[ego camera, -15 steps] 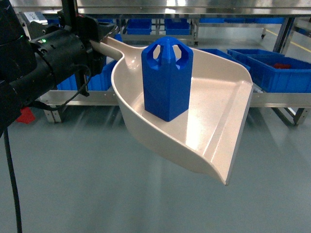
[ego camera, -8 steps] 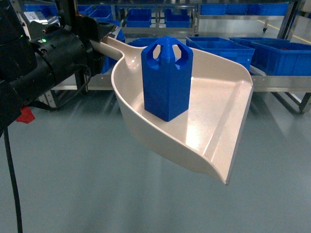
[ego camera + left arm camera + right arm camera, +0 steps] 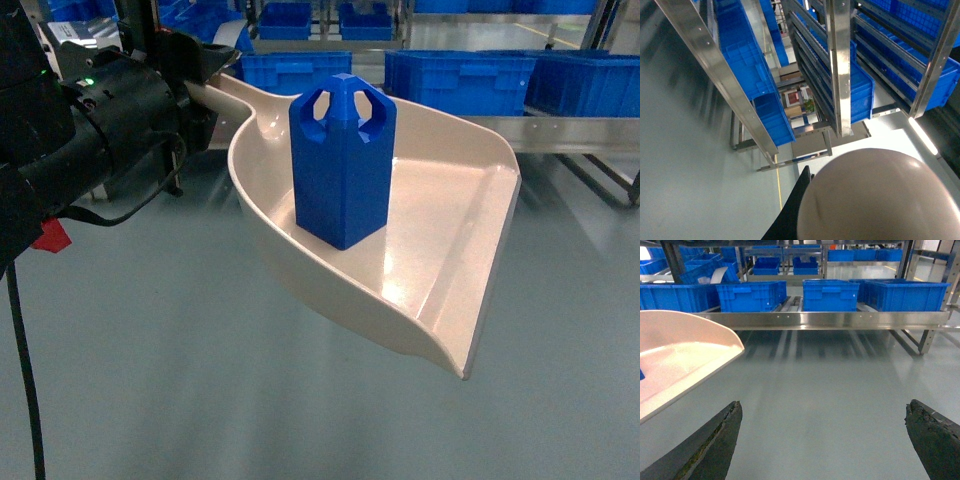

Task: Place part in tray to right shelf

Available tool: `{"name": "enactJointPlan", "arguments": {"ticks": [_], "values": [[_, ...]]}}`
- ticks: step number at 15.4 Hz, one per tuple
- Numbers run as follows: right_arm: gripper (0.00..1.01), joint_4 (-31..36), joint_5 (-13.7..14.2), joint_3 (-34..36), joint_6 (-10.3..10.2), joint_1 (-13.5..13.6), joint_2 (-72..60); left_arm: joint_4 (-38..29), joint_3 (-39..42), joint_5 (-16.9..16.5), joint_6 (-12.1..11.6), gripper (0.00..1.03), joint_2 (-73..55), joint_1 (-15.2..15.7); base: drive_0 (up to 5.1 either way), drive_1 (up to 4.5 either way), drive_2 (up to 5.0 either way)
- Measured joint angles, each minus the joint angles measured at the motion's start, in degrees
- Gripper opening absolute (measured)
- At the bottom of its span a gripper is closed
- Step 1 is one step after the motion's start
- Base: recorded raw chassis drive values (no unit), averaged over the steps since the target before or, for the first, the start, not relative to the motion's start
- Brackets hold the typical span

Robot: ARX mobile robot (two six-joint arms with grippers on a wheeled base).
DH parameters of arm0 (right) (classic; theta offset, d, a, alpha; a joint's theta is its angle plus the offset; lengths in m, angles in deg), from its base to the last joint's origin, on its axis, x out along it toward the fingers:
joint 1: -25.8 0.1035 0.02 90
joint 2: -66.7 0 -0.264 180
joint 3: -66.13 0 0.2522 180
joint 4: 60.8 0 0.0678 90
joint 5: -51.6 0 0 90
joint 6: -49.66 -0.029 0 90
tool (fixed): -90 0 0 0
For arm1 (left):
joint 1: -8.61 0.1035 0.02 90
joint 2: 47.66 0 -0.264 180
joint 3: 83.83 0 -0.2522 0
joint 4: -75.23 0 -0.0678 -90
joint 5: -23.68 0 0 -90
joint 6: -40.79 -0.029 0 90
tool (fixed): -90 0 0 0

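Note:
The pale beige tray (image 3: 440, 230) hangs in the air in the middle of the head view, held level. The bright blue part (image 3: 342, 160) stands upright on its floor near the handle end. My left gripper (image 3: 205, 88) is shut on the tray's handle at the upper left. In the left wrist view the tray's rounded underside (image 3: 875, 200) fills the lower right, with one dark finger (image 3: 792, 212) beside it. The right wrist view shows my right gripper (image 3: 823, 406) open over bare floor, with the tray's lip (image 3: 685, 350) to its left.
A steel shelf rail (image 3: 820, 319) carrying large blue crates (image 3: 832, 294) runs across ahead, and more crates (image 3: 460, 80) sit behind the tray. Grey floor (image 3: 200, 380) lies below. A shelf leg (image 3: 912, 342) stands at the right.
The shelf and its blue crates have got slightly closer and moved up in the head view. The tray, the part and the left arm keep the same place in the frame.

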Motion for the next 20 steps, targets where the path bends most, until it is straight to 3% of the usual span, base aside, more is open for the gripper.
{"name": "enactJointPlan", "arguments": {"ticks": [9,17,20], "values": [[0.98,-0.02,0.02,0.02,0.00,0.00,0.02,0.00,0.04,0.02,-0.02,0.12,-0.02,0.00,0.0,0.00,0.0],[0.98,-0.11,0.00,0.00,0.00,0.00,0.02,-0.24,0.07,0.00,0.00,0.12,-0.02,0.15,3.2,0.79,-4.5],[0.98,0.09,0.00,0.00,0.00,0.00,0.02,-0.31,0.09,-0.04,0.04,0.12,0.00,-0.13,0.0,3.99,-4.0]]}}
